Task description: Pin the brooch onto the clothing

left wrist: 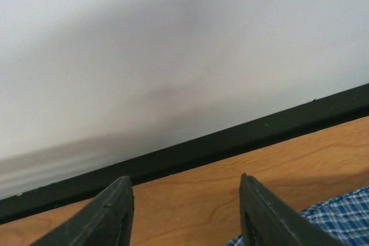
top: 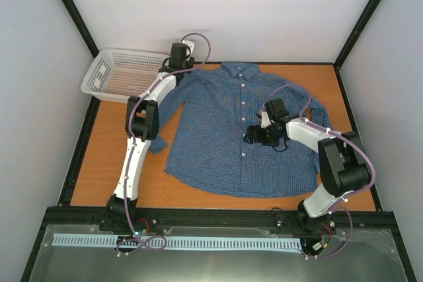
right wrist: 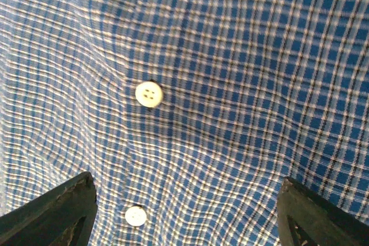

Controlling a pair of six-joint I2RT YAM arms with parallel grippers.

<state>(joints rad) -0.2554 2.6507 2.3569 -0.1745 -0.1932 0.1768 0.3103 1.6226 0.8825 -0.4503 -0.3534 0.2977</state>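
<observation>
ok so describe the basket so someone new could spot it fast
Start at the wooden table with the blue checked shirt spread on it. At its far left corner, past the shirt's sleeve, sits the basket. It is the only white, lattice-walled container there.

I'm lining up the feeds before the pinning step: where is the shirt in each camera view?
Top external: the shirt lies spread flat mid-table, collar toward the far wall.
Left wrist: only a corner of it, bottom right.
Right wrist: it fills the whole picture.
Shared landmark: the white buttons tie top to right wrist; the wooden table ties top to left wrist.
</observation>
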